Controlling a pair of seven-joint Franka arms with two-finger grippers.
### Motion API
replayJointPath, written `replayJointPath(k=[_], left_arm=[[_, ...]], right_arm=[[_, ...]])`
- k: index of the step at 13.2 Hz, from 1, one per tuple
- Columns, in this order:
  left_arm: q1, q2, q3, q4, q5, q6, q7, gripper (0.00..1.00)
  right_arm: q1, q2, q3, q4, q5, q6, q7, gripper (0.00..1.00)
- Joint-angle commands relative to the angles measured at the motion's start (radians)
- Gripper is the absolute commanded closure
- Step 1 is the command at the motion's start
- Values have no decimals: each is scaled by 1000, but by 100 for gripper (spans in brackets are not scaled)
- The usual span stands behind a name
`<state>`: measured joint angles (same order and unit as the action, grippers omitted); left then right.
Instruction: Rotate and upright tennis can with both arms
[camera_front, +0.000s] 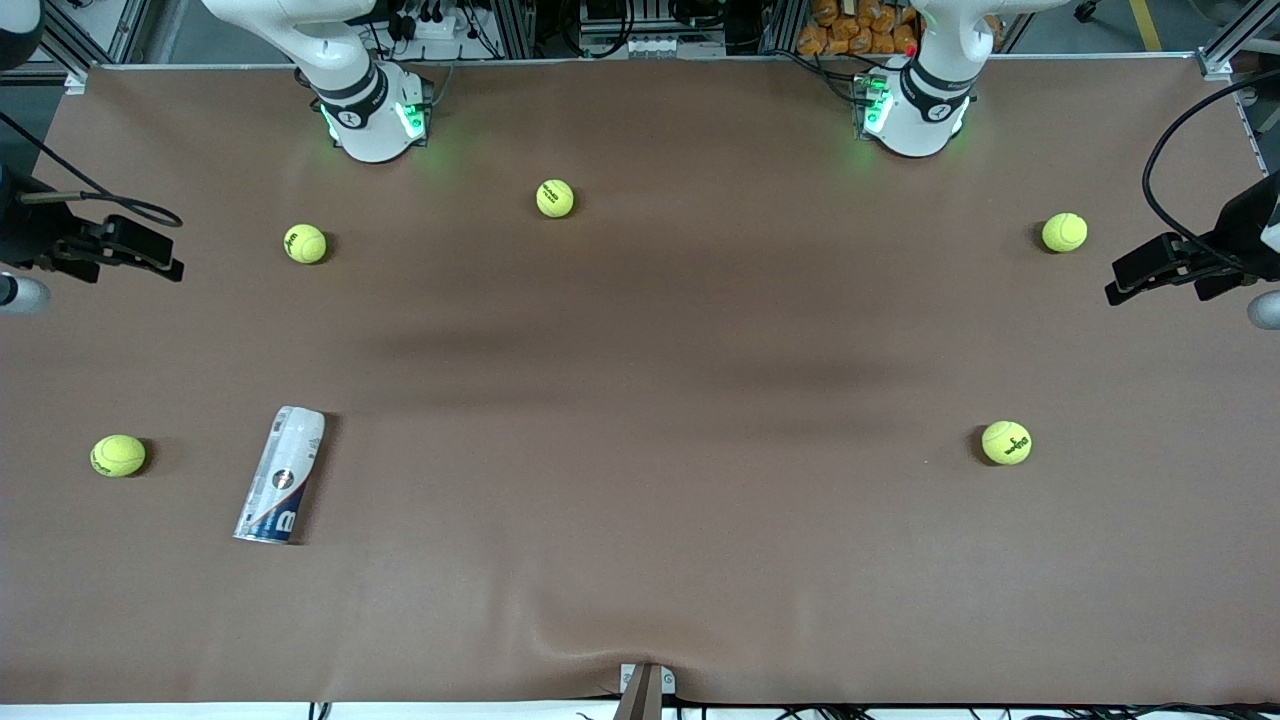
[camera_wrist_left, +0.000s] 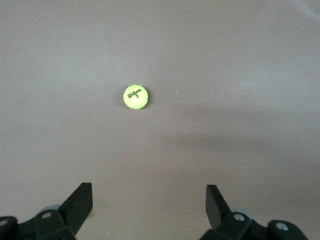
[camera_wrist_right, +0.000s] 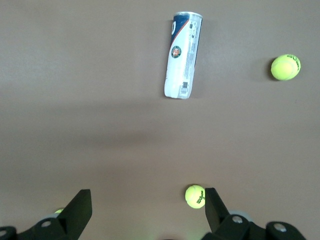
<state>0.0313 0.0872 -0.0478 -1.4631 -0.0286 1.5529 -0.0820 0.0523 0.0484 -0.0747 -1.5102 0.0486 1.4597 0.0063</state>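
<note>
1. Starting out: we see the tennis can (camera_front: 281, 474) lying on its side on the table (camera_front: 640, 330), toward the right arm's end, nearer the front camera than most balls, untouched.
2. Our right gripper (camera_wrist_right: 146, 210) hangs high over the table with fingers spread, holding nothing; the can shows well clear of it.
3. Our left gripper (camera_wrist_left: 149, 206) hovers over a tennis ball (camera_wrist_left: 135, 97), also spread and empty.
4. We'd bring the right gripper down across the can's middle, square to its length, avoiding the nearby ball (camera_front: 118, 455).
</note>
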Motion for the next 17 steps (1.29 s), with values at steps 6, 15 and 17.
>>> replayJointPath(k=[6,15,17], left_arm=[[21,-3,-15,13,12,-20,22,0],[21,-1,-38,9,16,-23,19,0],[19,-1,-40,7,15,-23,21,0]], right_arm=[[-42,-28,53,-4,-18,-32,49,0],[-41,-33,53,-10,-55,-30,14,0],[-68,-24,50,2,-44,-19,-6,0]])
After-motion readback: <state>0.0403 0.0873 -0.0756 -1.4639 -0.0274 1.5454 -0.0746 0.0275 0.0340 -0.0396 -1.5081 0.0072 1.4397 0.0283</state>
